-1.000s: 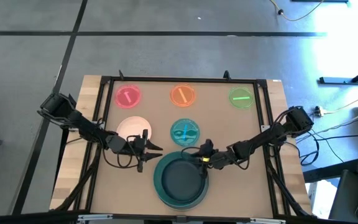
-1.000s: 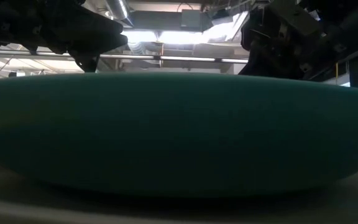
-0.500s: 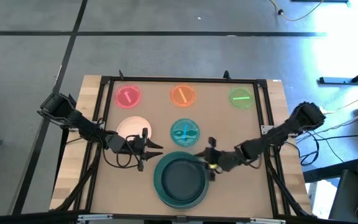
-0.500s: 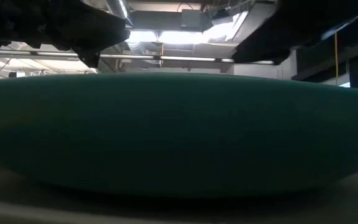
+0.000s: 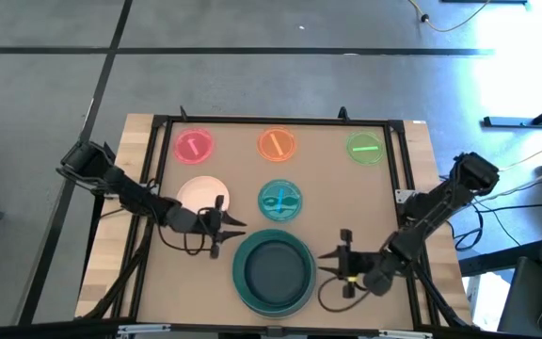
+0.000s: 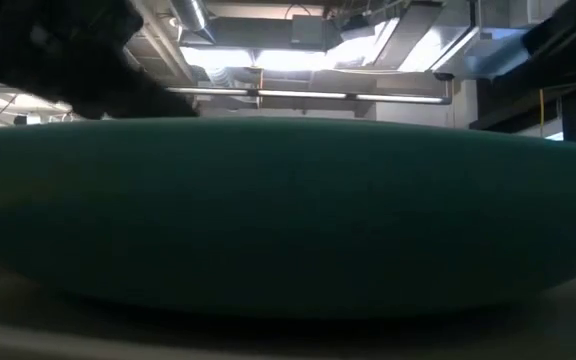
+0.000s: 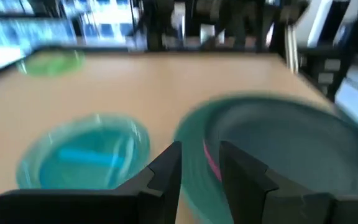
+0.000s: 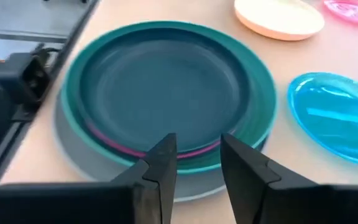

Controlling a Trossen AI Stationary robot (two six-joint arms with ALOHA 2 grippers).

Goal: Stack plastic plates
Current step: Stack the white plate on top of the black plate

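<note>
Stack (image 5: pixel 273 273) sits at table's near edge: teal on top, magenta and grey rims peeking under, right wrist cam catches that. Right gripper (image 5: pixel 338 267) just right of stack, jaws narrow, empty. Left gripper (image 5: pixel 226 223) just up-left of stack, also narrow, empty. Risk imo: nudging uneven stack on next grab. Blue plate (image 5: pixel 279 201) just behind stack.

- Stack (image 5: pixel 273 274), table's near edge: teal plate (image 8: pixel 166 87) uppermost, magenta rim (image 8: pixel 114 144) under it, grey plate (image 8: pixel 79 158) lowest.
- Clear blue plate (image 5: pixel 279 201): flat, just behind the stack.
- Pale pink plate (image 5: pixel 199 194): left of blue.
- Far row, left to right: translucent pink (image 5: pixel 194 145), orange (image 5: pixel 276 144), green (image 5: pixel 365 148).
</note>
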